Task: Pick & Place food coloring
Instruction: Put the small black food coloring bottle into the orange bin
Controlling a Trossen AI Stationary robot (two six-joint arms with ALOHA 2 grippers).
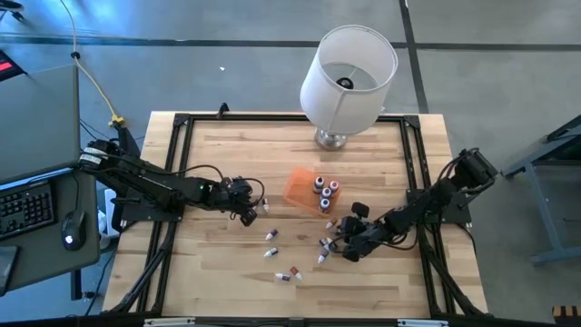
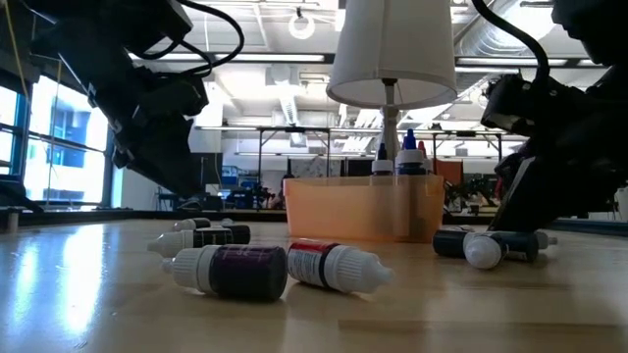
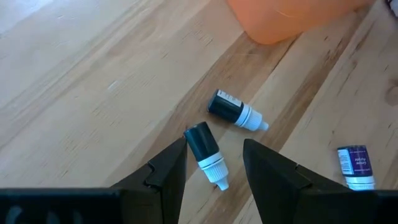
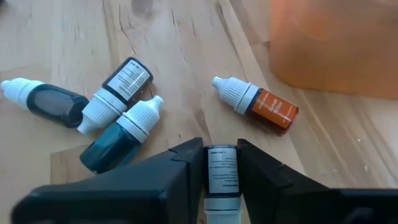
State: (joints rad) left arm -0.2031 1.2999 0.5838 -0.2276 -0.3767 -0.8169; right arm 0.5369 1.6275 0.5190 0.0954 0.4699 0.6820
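Observation:
Small food coloring bottles lie scattered on the wooden table [image 1: 218,154]. Several more stand in the orange box [image 1: 302,186]. My left gripper [image 3: 214,162] is open and low over the table left of the box. Its fingers stand on either side of a dark bottle with a white tip [image 3: 205,152] that lies on its side. Whether a finger touches it, I cannot tell. My right gripper [image 4: 222,163] sits below and right of the box [image 4: 336,50], shut on a bottle [image 4: 222,171]. Three dark bottles [image 4: 118,93] and an orange one [image 4: 261,106] lie ahead of it. My right gripper holds a small bottle by its labelled body [image 4: 221,163], pinched between the two fingers [image 4: 186,168]. The bottle lies along the fingers, its white end toward the wrist. Whether it is lifted off the table, I cannot tell.
A lamp with a white shade [image 1: 348,77] stands at the table's far edge behind the box. More bottles lie near the table's middle [image 1: 270,234] and toward the near edge [image 1: 289,272]. A black frame rail [image 1: 177,145] borders the table. Bare wood lies far left.

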